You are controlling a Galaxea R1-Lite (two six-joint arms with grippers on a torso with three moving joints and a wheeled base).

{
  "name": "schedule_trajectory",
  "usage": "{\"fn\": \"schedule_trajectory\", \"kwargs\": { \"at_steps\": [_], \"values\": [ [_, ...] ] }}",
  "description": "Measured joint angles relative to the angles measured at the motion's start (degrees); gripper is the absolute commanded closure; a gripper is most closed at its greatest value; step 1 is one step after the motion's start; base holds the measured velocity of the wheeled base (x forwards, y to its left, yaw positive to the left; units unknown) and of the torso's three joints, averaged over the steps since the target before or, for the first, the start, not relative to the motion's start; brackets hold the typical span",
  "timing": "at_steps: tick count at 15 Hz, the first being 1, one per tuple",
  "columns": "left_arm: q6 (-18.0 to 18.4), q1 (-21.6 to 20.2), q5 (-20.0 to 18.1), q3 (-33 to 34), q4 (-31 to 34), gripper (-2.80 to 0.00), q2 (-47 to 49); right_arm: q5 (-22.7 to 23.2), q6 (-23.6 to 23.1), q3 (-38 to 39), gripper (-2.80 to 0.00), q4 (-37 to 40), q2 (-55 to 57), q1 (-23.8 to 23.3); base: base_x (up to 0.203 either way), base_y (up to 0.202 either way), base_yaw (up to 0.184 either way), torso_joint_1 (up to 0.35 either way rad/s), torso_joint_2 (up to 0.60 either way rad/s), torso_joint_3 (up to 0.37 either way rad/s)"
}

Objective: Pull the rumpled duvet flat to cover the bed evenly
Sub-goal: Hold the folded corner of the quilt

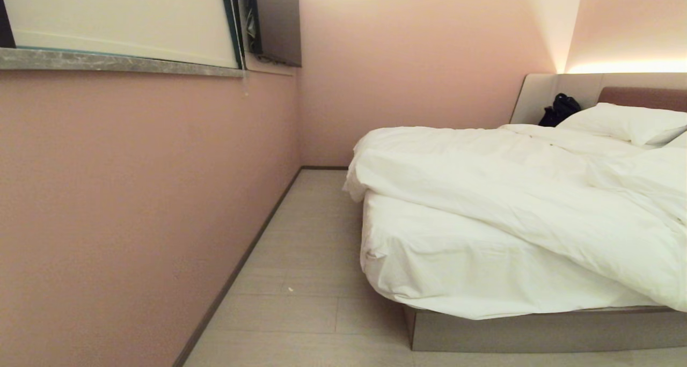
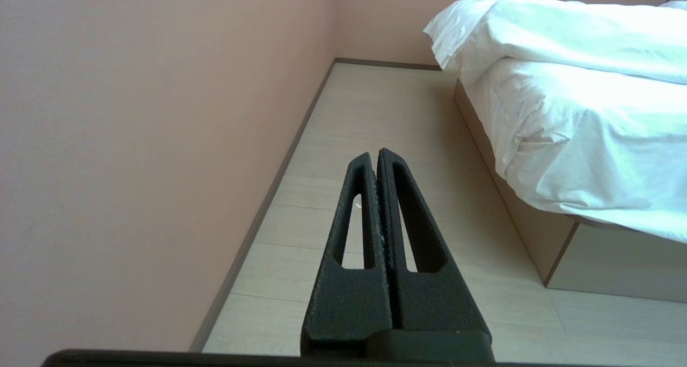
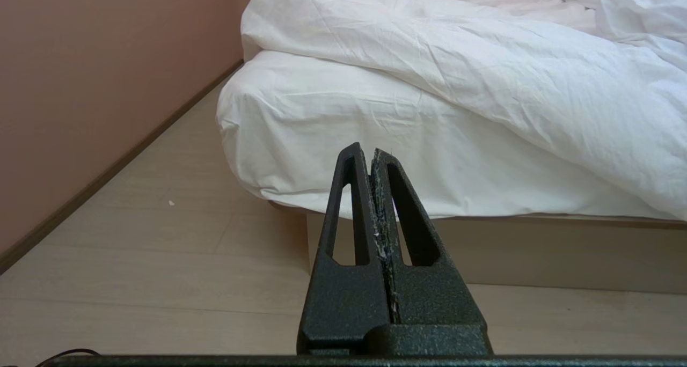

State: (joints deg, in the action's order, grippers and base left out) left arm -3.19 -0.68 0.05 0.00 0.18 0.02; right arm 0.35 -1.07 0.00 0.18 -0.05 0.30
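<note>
Here the left gripper [image 2: 374,155] hangs low over the floor [image 2: 386,120] beside the wall [image 2: 161,115], jaws pressed together, empty. The right gripper [image 3: 367,151] is likewise closed and empty, pointing at the corner of the bed [image 3: 536,254]. The duvet [image 1: 510,184] lies rumpled, slanting across the mattress, its sheet [image 1: 456,270] bare at the foot
</note>
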Motion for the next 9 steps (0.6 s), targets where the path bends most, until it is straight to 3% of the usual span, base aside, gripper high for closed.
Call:
{"fn": "schedule_trajectory", "kwargs": {
  "at_steps": [9],
  "values": [
    [0.0, 0.0, 0.0, 0.0, 0.0, 0.00, 0.0, 0.0, 0.0, 0.0, 0.00, 0.0, 0.0, 0.0, 0.000, 0.000, 0.000, 0.000, 0.00, 0.000]
  ]
}}
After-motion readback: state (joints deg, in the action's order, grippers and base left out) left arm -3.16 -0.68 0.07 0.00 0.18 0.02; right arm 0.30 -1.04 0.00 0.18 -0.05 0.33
